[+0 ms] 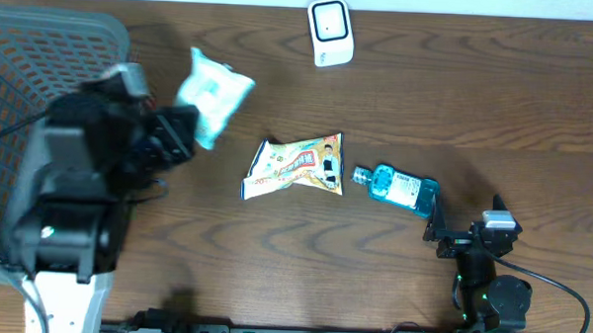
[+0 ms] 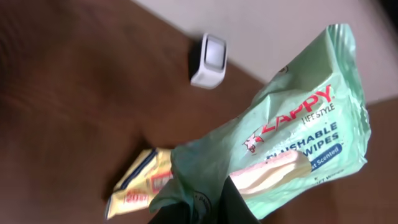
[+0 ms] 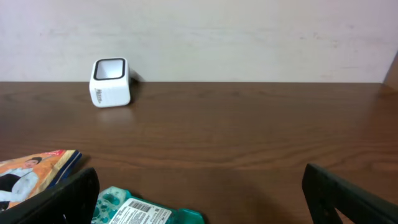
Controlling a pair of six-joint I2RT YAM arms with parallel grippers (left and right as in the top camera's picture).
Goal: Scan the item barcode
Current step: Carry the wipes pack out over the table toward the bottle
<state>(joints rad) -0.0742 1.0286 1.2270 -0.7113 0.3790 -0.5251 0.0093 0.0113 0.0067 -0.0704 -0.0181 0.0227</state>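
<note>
left gripper (image 1: 182, 135) clamps pale green soft plastic wipes pack (image 2: 298, 124), far left | print legible only from left wrist; barcode unseen; its fingers cropped | right gripper (image 3: 199, 199) gapes, near right

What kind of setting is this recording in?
Probably a mock shop checkout on a wooden table: a white barcode scanner stands at the far edge, a grey shopping basket sits at the left, and packaged goods are about: a wipes pack, a snack bag and a blue bottle.
</note>
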